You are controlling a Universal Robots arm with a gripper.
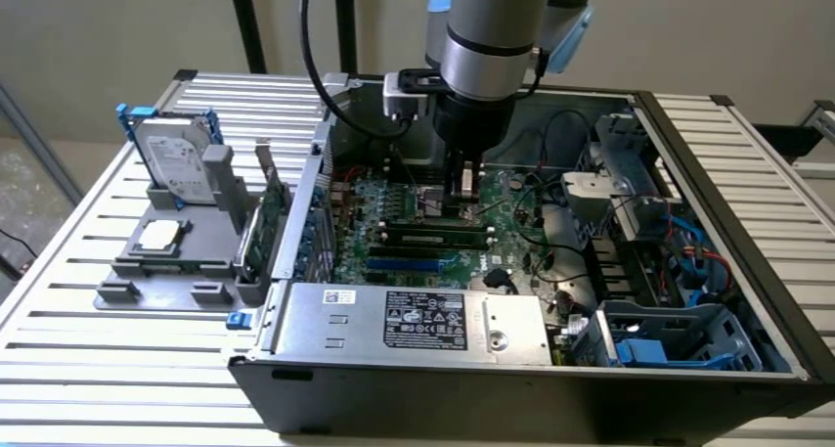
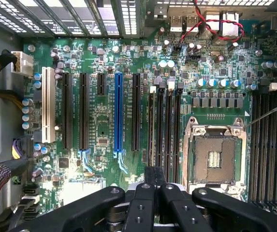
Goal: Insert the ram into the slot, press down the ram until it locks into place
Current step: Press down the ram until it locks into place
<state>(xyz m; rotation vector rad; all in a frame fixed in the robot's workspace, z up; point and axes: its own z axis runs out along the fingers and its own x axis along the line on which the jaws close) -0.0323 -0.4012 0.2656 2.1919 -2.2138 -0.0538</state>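
The ram [image 1: 425,237], a long dark green stick with chips, stands on edge among the black slots on the motherboard [image 1: 391,198]. My gripper [image 1: 462,204] hangs straight down over the stick's end on the exterior view's right, shut, with nothing between its fingers. Whether the tips touch the stick I cannot tell. In the wrist view the shut gripper [image 2: 155,170] sits over one end of the four parallel black slots [image 2: 163,125]. From above I cannot tell which slot holds the stick.
The open case's walls surround the board. A silver power supply [image 1: 405,320] lies in front, a drive cage with cables [image 1: 646,212] on the exterior view's right. A blue socket [image 2: 118,113] and the CPU socket [image 2: 214,157] flank the slots. A hard drive [image 1: 176,158] stands outside.
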